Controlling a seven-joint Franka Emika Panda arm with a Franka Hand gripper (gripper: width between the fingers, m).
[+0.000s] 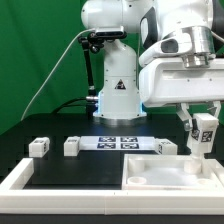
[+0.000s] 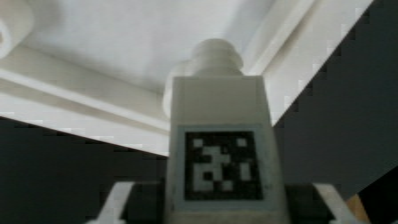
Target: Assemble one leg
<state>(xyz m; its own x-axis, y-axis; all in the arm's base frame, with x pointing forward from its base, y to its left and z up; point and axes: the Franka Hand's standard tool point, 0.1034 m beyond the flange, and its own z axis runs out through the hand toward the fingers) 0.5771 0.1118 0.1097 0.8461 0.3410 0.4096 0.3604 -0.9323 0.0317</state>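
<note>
My gripper (image 1: 200, 123) is shut on a white leg (image 1: 204, 133) with a black-and-white tag and holds it upright above the right part of the large white tabletop piece (image 1: 165, 172). In the wrist view the leg (image 2: 221, 130) fills the middle, its tag facing the camera and its peg end pointing at the tabletop piece (image 2: 125, 50). The fingertips (image 2: 125, 200) sit at both sides of the leg's near end. Two more legs (image 1: 39, 146) (image 1: 72, 146) lie on the black table at the exterior view's left, and another (image 1: 165, 147) lies behind the tabletop piece.
The marker board (image 1: 118, 143) lies on the table between the loose legs. A white frame edge (image 1: 60, 180) runs along the table's front. The robot base (image 1: 118, 95) stands behind, before a green backdrop.
</note>
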